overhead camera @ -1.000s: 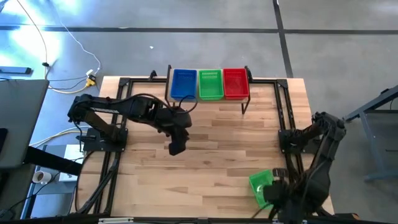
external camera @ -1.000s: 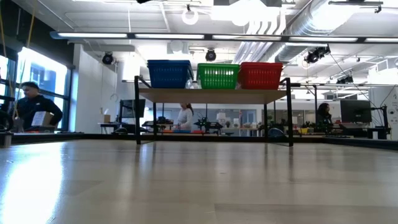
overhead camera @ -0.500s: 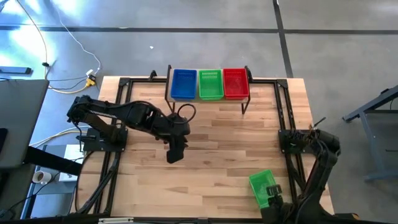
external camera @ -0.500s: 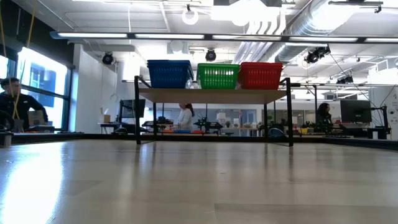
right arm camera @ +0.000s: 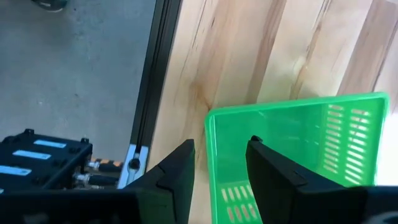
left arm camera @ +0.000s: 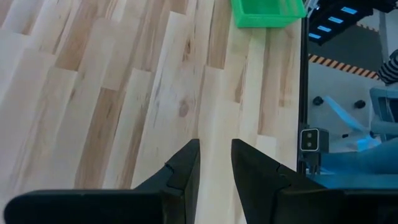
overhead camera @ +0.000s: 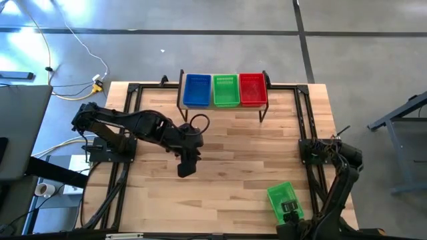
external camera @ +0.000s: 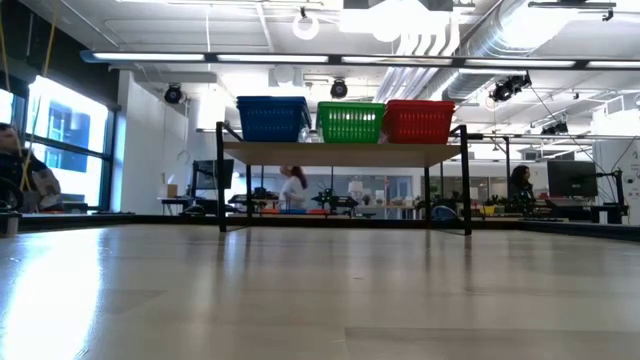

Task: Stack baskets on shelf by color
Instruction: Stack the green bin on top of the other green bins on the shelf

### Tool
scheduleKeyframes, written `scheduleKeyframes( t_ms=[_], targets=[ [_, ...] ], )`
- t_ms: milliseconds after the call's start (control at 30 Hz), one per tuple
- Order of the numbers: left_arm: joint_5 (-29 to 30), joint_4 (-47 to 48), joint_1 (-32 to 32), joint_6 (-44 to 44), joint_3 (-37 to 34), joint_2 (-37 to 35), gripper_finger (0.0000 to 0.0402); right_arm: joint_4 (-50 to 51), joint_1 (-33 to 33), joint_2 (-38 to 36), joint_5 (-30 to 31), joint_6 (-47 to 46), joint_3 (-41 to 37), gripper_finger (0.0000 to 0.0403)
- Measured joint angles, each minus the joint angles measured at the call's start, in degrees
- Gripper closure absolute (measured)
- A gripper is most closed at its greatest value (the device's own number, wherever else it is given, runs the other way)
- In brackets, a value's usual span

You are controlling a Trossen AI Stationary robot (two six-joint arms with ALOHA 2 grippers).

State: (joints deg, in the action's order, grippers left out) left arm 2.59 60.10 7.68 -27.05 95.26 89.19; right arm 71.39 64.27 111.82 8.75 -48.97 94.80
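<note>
Green basket (right arm camera: 292, 149) rim sits between our right gripper (right arm camera: 221, 163) fingers, spread either side, near the table's (overhead camera: 233, 180) front right corner, while our left gripper (left arm camera: 214, 163), slightly apart, hovers mid-table, and three baskets (overhead camera: 225, 90) line the shelf (external camera: 340, 153).

One camera hangs overhead, looking straight down on the whole worktop (overhead camera: 220, 160). Another sits at worktop level, facing across to the far shelf (external camera: 340, 153); both take in its three baskets. Each wrist camera looks down from close above the boards, and both catch the loose green basket (left arm camera: 267, 11) at the near right corner.
</note>
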Motion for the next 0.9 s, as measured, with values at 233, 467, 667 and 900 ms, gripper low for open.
scheduleKeyframes(
  t_ms=[233, 467, 667, 900],
  targets=[
    [0.0, 0.0, 0.0, 0.0, 0.0, 0.0, 0.0319, -0.8, 0.2, 3.4, -1.2, 0.0, -0.1, 0.0272],
    [0.0, 0.0, 0.0, 0.0, 0.0, 0.0, 0.0319, 0.8, 0.2, 6.6, -2.2, -2.7, -0.1, 0.0272],
    [0.0, 0.0, 0.0, 0.0, 0.0, 0.0, 0.0319, 2.2, 0.3, 9.3, -4.2, -3.7, -0.1, 0.0272],
    [0.0, 0.0, 0.0, 0.0, 0.0, 0.0, 0.0319, 2.2, 0.3, 11.7, -6.7, -3.6, -0.1, 0.0294]
  ],
)
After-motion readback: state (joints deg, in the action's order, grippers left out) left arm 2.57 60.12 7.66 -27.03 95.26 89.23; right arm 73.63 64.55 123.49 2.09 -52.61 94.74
